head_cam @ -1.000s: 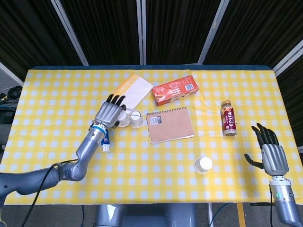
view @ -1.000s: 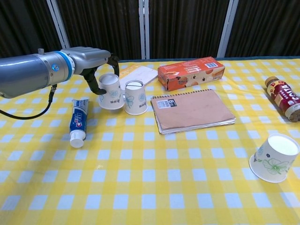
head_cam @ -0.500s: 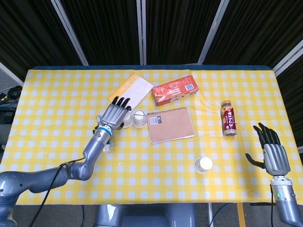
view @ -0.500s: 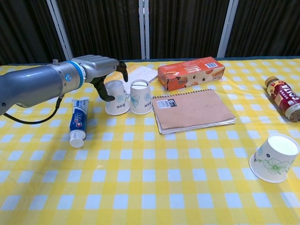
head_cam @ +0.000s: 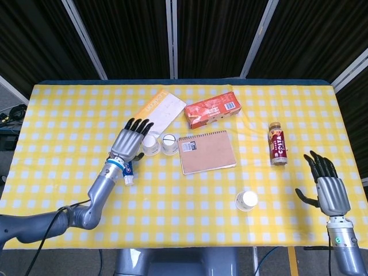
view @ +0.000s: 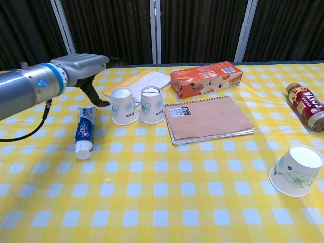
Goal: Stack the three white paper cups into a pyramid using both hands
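Observation:
Two white paper cups stand upside down side by side on the checked cloth: one (head_cam: pixel 150 144) (view: pixel 123 106) on the left, the other (head_cam: pixel 168 143) (view: pixel 151 105) touching it on the right. A third cup (head_cam: pixel 248 200) (view: pixel 297 170) stands apart near the front right, also upside down. My left hand (head_cam: pixel 129 140) (view: pixel 81 67) hovers just left of the pair, fingers spread, holding nothing. My right hand (head_cam: pixel 327 183) is at the table's right front edge, fingers spread and empty; the chest view does not show it.
A toothpaste tube (view: pixel 84 131) lies under my left forearm. A brown notebook (head_cam: pixel 206 150) lies right of the cup pair, an orange box (head_cam: pixel 212 108) behind it, a yellow-white booklet (head_cam: pixel 160 107) behind the cups. A red bottle (head_cam: pixel 278 143) lies at the right.
My left hand set the left cup down beside the other one, let go of it and drew back to the left. The right hand barely moved.

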